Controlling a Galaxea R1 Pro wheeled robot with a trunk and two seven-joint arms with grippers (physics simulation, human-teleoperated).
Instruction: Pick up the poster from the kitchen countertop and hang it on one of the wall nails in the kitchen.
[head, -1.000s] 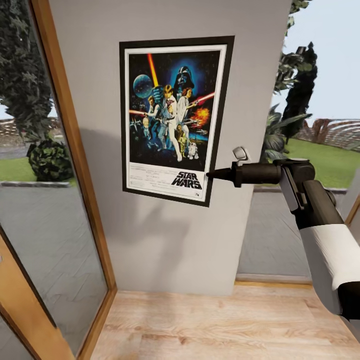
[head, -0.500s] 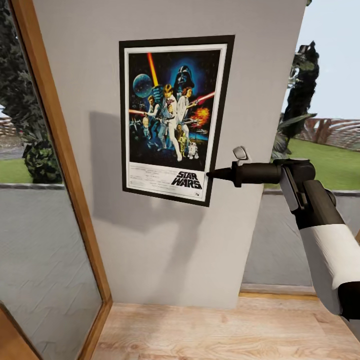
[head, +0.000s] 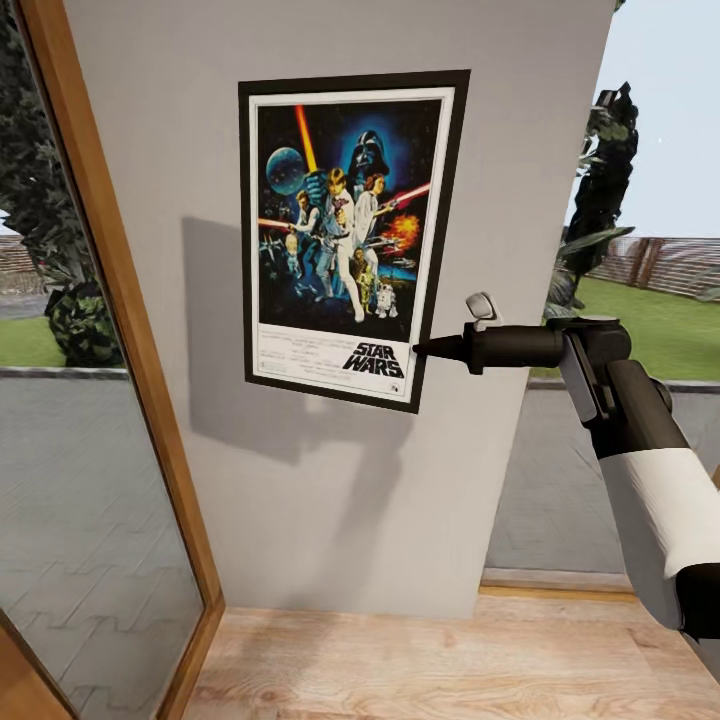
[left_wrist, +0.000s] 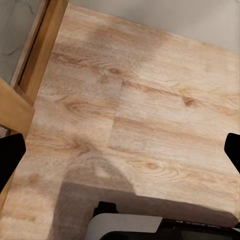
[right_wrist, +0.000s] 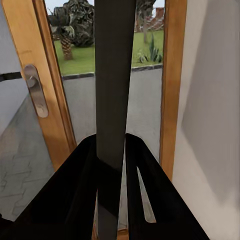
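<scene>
The Star Wars poster (head: 345, 235), black-framed with a white title strip, hangs upright and a touch tilted in front of the light grey wall (head: 330, 500). My right gripper (head: 420, 348) is shut on its lower right edge, with the arm reaching in from the right. In the right wrist view the poster (right_wrist: 114, 75) is edge-on, a dark band clamped in my right gripper (right_wrist: 111, 200). My left gripper (left_wrist: 120, 155) is open over the wooden floor (left_wrist: 140, 110), holding nothing. No wall nail is visible; it is hidden or too small to tell. The kitchen countertop is out of view.
A wood-framed glass door (head: 130, 330) stands left of the wall, with garden bushes beyond. Right of the wall a low window (head: 600, 480) looks onto grass and trees. Light wooden floor (head: 420, 660) lies below. The right wrist view has a door handle (right_wrist: 36, 90) on a wooden frame.
The whole view has shifted: the wall's right edge slid right and the door frame slid left in the picture. The poster and right arm kept their place in the picture, grip unchanged.
</scene>
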